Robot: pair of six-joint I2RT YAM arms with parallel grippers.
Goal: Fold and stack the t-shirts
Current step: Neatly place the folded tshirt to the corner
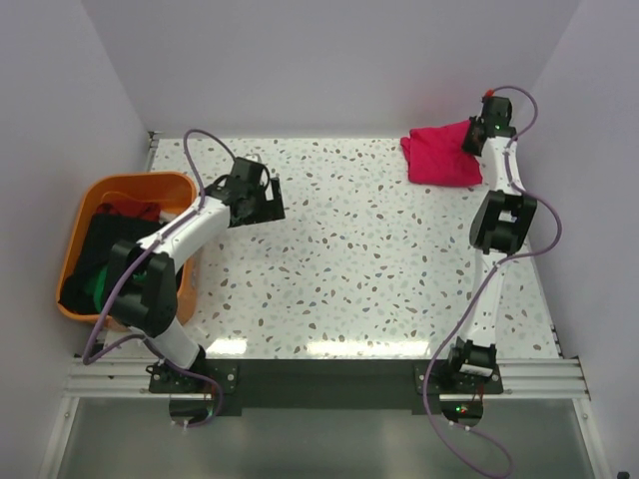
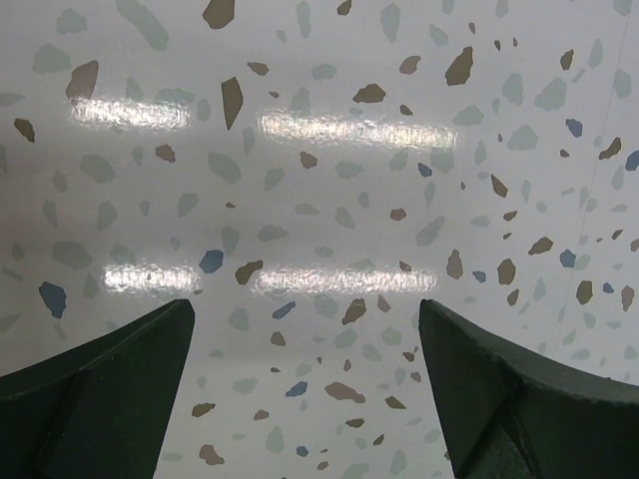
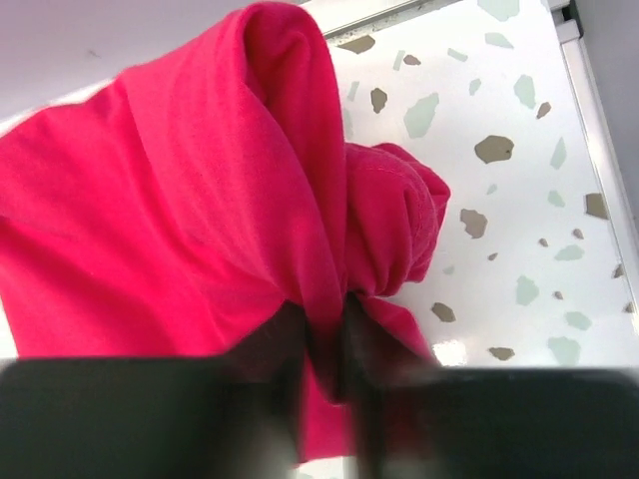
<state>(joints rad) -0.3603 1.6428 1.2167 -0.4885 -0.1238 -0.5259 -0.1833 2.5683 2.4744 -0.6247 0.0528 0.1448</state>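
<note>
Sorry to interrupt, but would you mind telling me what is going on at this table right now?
Two robot arms are working on folding and stacking t-shirts. The right hand is starting to open around a bunched fold of the crimson-pink shirt at the far right corner of the table. The left hand hovers open over bare tabletop near the orange tub, holding nothing. The dark and green clothes lie heaped in the tub, not yet folded.

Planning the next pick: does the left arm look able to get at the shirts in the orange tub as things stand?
Probably yes. The left end effector is open and empty beside the orange tub, and the shirts lie uncovered in its open top; only the arm's own elbow overhangs them.
</note>
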